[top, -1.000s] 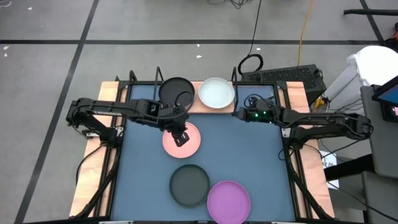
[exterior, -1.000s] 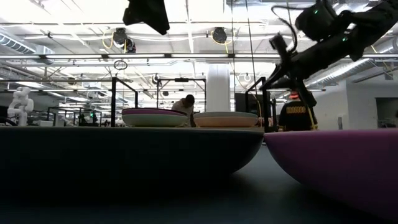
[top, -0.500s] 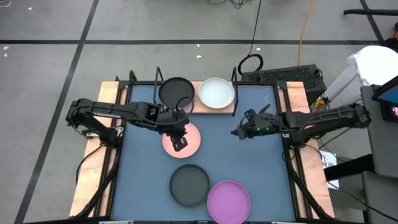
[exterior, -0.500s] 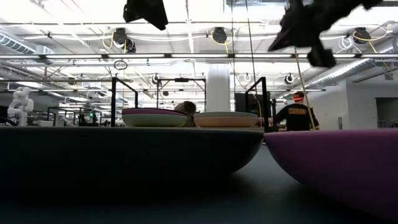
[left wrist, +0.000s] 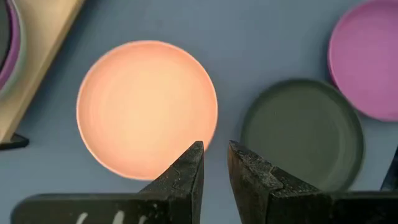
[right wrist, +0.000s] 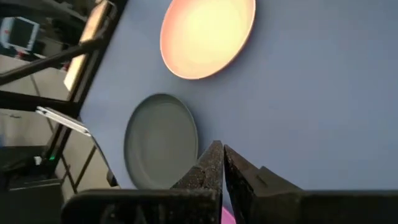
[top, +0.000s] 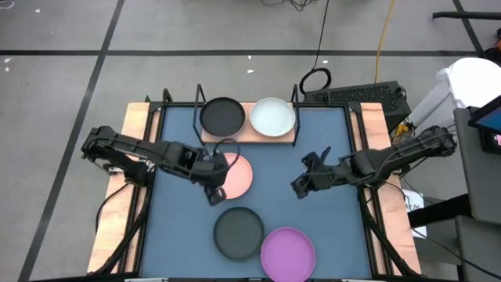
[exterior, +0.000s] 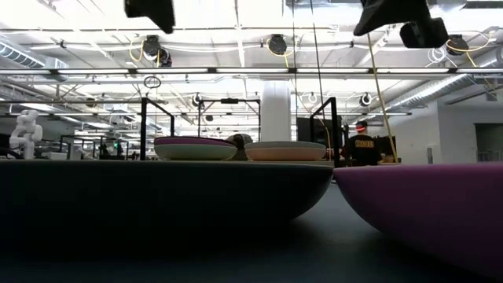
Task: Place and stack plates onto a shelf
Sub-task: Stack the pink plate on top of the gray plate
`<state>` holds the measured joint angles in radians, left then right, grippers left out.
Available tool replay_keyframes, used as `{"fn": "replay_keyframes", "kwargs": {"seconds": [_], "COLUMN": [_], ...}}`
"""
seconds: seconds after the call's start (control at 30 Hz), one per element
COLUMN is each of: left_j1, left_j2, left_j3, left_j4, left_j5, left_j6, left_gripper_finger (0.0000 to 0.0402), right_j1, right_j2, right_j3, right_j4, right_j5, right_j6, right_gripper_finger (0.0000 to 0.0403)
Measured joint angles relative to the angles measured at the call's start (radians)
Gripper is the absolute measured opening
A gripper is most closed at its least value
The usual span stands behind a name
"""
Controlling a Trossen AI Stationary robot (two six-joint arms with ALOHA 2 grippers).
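Note:
A pink plate (top: 235, 175) lies flat on the dark blue mat; it also shows in the left wrist view (left wrist: 147, 107) and the right wrist view (right wrist: 207, 35). A dark grey plate (top: 239, 233) and a purple plate (top: 287, 253) lie nearer the front edge. On the wooden shelf (top: 249, 136) sit a dark grey plate (top: 222, 116) and a whitish plate (top: 272, 116). My left gripper (top: 213, 193) hovers above the pink plate's near left rim, its fingers (left wrist: 186, 171) a narrow gap apart and empty. My right gripper (top: 300, 186) hangs shut and empty over the bare mat, right of the pink plate.
In the low view the shelf's plates show as two low stacks (exterior: 194, 147) (exterior: 284, 149) between black wire posts (exterior: 336, 130). The mat (top: 329, 235) is bare along its right edge. People stand in the room far behind the table.
My right gripper has left the shelf beside the whitish plate and gone toward the near edge, out over the mat. My left gripper has gone from above the pink plate's middle toward its near left rim. No plate has moved.

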<state>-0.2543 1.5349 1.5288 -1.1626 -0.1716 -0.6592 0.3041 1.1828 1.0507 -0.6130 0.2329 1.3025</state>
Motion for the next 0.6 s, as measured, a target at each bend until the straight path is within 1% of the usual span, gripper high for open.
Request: {"fn": "replay_keyframes", "kwargs": {"seconds": [0.17,0.3,0.37,0.43,0.53,0.6], "left_j1": [-0.108,-0.163,-0.178,-0.200,-0.228,-0.256], "left_j2": [0.000,0.000,0.000,-0.019,-0.057,-0.083], "left_j3": [0.000,-0.019,-0.071,-0.144,-0.246,-0.310], "left_j4": [-0.029,-0.132,-0.161,-0.162,-0.109,-0.075], "left_j5": [-0.050,-0.073,-0.073,-0.052,0.012,0.030], "left_j6": [-0.107,-0.260,-0.334,-0.376,-0.403,-0.432], "left_gripper_finger": [0.0076,0.0076,0.0076,0.0076,0.0076,0.0076], "right_j1": [-0.004,-0.035,-0.062,-0.089,-0.136,-0.167], "right_j2": [0.133,0.233,0.277,0.319,0.371,0.411], "right_j3": [0.026,0.034,0.034,0.034,0.034,0.034], "right_j4": [0.059,0.166,0.216,0.289,0.412,0.479], "right_j5": [0.006,0.008,0.010,0.030,0.035,0.021], "right_j6": [0.043,0.090,0.149,0.198,0.230,0.236], "right_gripper_finger": [0.0000,0.0000,0.0000,0.0001,0.0009,0.0019]}}
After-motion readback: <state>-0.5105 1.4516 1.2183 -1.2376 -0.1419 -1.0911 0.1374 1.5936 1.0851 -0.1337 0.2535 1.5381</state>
